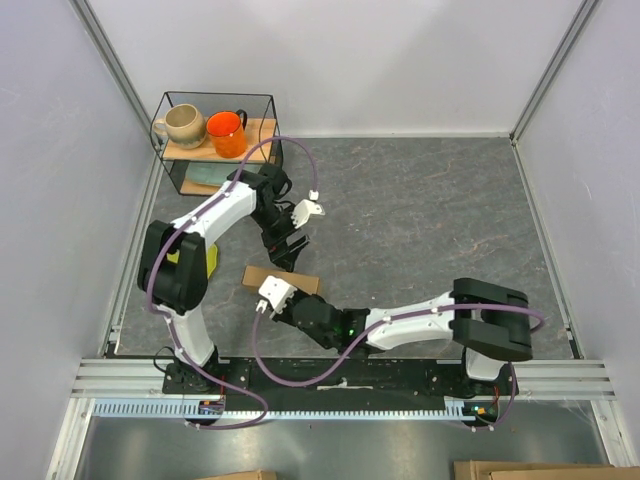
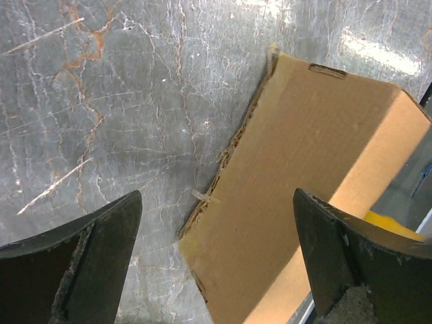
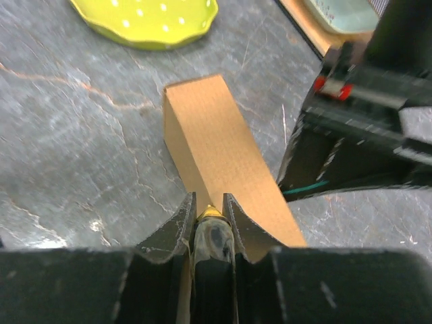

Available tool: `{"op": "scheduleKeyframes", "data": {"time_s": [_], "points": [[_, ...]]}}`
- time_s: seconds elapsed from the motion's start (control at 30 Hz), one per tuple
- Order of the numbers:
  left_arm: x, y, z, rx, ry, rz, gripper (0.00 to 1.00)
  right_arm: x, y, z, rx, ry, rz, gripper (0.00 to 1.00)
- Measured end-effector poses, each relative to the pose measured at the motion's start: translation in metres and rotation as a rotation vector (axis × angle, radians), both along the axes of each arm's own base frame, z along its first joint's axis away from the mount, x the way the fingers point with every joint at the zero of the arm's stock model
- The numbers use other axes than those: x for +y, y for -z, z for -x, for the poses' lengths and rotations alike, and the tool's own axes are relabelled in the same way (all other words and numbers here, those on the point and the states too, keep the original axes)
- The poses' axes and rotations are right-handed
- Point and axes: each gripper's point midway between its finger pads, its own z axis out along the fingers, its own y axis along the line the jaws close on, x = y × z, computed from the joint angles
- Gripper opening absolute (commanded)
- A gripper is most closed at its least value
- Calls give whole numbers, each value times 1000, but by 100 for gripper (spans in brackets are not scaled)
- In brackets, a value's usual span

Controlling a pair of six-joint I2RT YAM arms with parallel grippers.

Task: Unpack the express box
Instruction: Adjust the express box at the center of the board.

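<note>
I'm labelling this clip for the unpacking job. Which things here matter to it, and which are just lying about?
Job in hand:
express box
right gripper, pinching the box's edge
left gripper, open over the box

Lying about:
green plate
beige mug
orange mug
wire shelf holding the mugs

Table (image 1: 430,210) top is dark grey stone-look with pale and rusty veins. It is boxed in left, back and right by plain white walls (image 1: 350,60), with aluminium posts (image 1: 110,60) up the back corners and a slotted aluminium rail (image 1: 340,380) along the near edge. Far-left corner: black wire-frame rack (image 1: 220,95) with a wooden shelf (image 1: 262,128) carrying a beige mug (image 1: 182,125) and an orange mug (image 1: 226,133). Light is even, with soft glare patches (image 2: 378,54) on the table, and some cardboard (image 1: 540,470) shows below the rail.
</note>
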Motion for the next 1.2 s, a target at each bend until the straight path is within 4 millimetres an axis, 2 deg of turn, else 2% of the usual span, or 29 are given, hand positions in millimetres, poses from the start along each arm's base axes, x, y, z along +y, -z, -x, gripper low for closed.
{"op": "scheduleKeyframes", "data": {"time_s": [0.2,0.37,0.47,0.53,0.6,0.67,0.77,0.83,1.0,1.1,1.2], "points": [[-5,8,5,25,22,-22,100,-7,-41,10,40,-51,-93,0],[-4,7,18,4,37,-52,100,-40,-72,23,91,-75,-168,0],[-2,-2,28,-18,37,-55,99,-63,-93,30,111,-73,-231,0],[-3,-10,32,-43,37,-49,100,-69,-100,33,126,-70,-261,0],[-4,-20,37,-66,41,-39,100,-69,-98,36,143,-69,-265,0],[-3,-27,47,-78,49,-28,100,-70,-87,41,161,-69,-238,0],[4,-30,71,-50,62,-20,100,-73,-68,49,180,-73,-191,0],[11,-25,87,-21,68,-29,100,-77,-60,49,182,-64,-171,0],[27,-1,121,94,71,-71,100,-82,-58,44,171,-30,-166,0],[32,5,130,126,71,-88,100,-86,-60,39,152,-1,-164,0],[32,4,129,119,72,-84,100,-91,-63,33,130,34,-163,0]]}}
